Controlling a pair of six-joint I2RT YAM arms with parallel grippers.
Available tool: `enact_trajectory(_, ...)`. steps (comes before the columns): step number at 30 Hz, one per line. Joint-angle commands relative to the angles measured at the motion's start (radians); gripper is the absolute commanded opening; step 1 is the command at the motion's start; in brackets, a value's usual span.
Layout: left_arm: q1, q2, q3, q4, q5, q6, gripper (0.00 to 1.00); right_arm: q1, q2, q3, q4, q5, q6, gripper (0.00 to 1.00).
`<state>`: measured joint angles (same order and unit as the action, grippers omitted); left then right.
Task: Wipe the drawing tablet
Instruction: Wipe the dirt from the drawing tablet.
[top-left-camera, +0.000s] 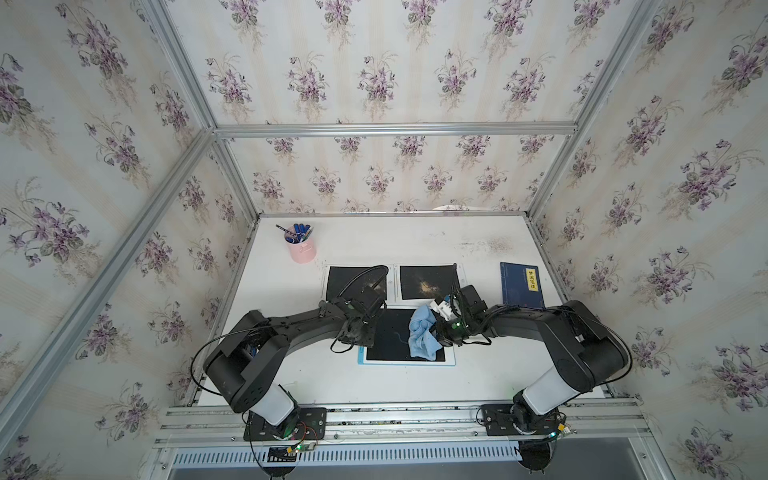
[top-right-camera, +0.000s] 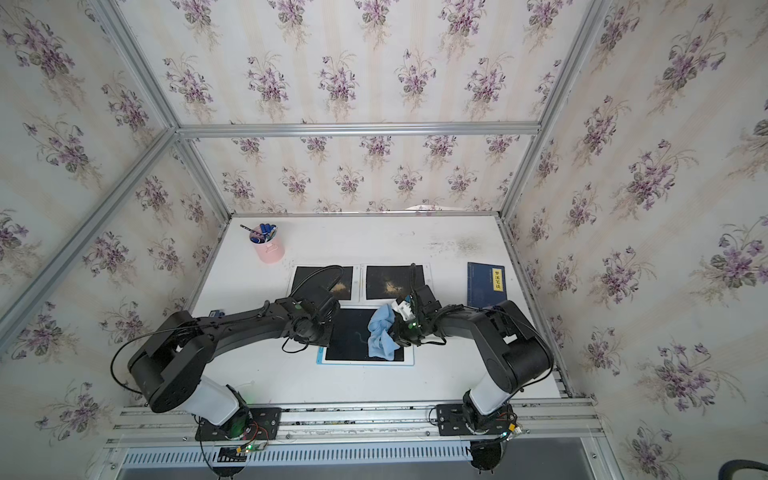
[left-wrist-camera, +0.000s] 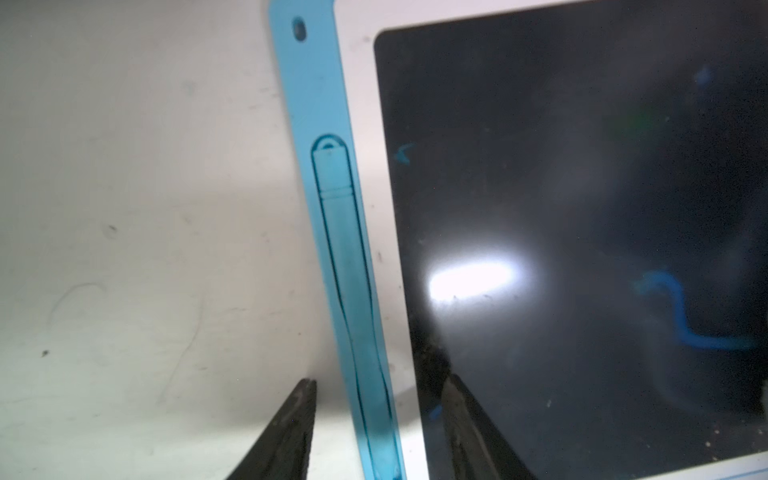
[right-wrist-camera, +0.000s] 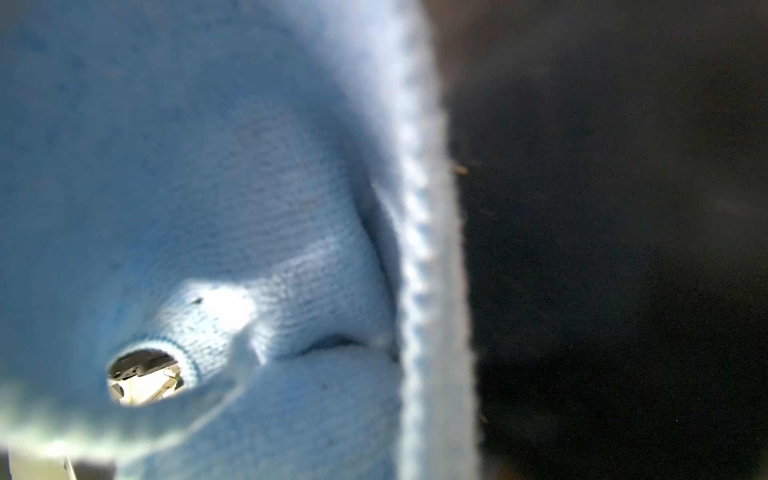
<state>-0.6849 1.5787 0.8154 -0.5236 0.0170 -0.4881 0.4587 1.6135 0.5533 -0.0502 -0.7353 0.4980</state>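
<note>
Left wrist view looks down on the drawing tablet (left-wrist-camera: 582, 208), which lies flat on the white table (left-wrist-camera: 124, 208). The left gripper (left-wrist-camera: 379, 380) stands released, with its jaws apart across the tablet's blue side strip, one finger (left-wrist-camera: 291, 432) over the table and one over the dark screen (a stylus (left-wrist-camera: 345, 249) sits in the strip's slot). A blue scribble (left-wrist-camera: 681, 316) marks the screen. In both top views the tablet (top-left-camera: 386, 345) (top-right-camera: 349, 336) lies near the table's front between the two arms. The right gripper (top-left-camera: 436, 334) is clenched on a light blue cloth (top-left-camera: 422, 338), which drapes onto the screen's right side and fills most of the right wrist view (right-wrist-camera: 208, 208). Behind the tablet lie two black mats (top-left-camera: 357, 282) (top-left-camera: 428, 282).
</note>
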Motion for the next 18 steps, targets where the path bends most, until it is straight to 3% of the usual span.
enact_trajectory(1, 0.002, 0.013, -0.018, -0.071, -0.022, -0.006, 0.51, -0.012, -0.020, -0.017, -0.265, 0.306, 0.003, 0.00)
enact_trajectory(12, 0.002, -0.003, -0.025, -0.062, -0.017, -0.001, 0.51, -0.018, -0.192, 0.071, -0.518, 0.914, 0.189, 0.00)
enact_trajectory(18, 0.004, -0.013, -0.033, -0.056, -0.017, -0.003, 0.51, -0.043, -0.225, 0.120, -0.636, 1.103, 0.297, 0.00)
